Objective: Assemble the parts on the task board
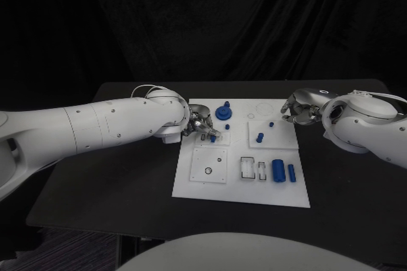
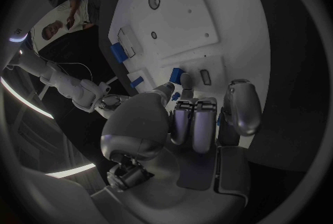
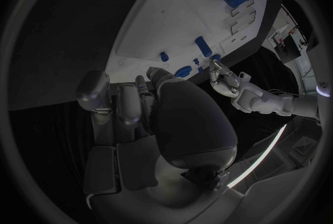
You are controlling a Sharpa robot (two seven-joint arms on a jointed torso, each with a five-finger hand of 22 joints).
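Observation:
The white task board point(image 1: 242, 186) lies mid-table. My left hand point(image 1: 201, 125) hovers over its far-left part with fingers curled, and a small blue part point(image 1: 212, 136) sits at its fingertips, seemingly pinched against the thumb point(image 2: 239, 106). A blue gear-like part point(image 1: 223, 112) stands just beside that hand. My right hand point(image 1: 299, 110) hangs at the board's far-right corner, fingers point(image 3: 128, 107) curled in with nothing in them. Two small blue pegs point(image 1: 260, 136) stand on the raised right plate. A blue cylinder point(image 1: 278, 171) and a blue bar point(image 1: 292, 173) lie near the front right.
A square plate with a ring hole point(image 1: 209, 170) sits at the board's front left. Rectangular slots point(image 1: 247, 168) lie beside the cylinder. Round outlines point(image 1: 264, 109) mark the board's far edge. Bare black table point(image 1: 110, 188) surrounds the board.

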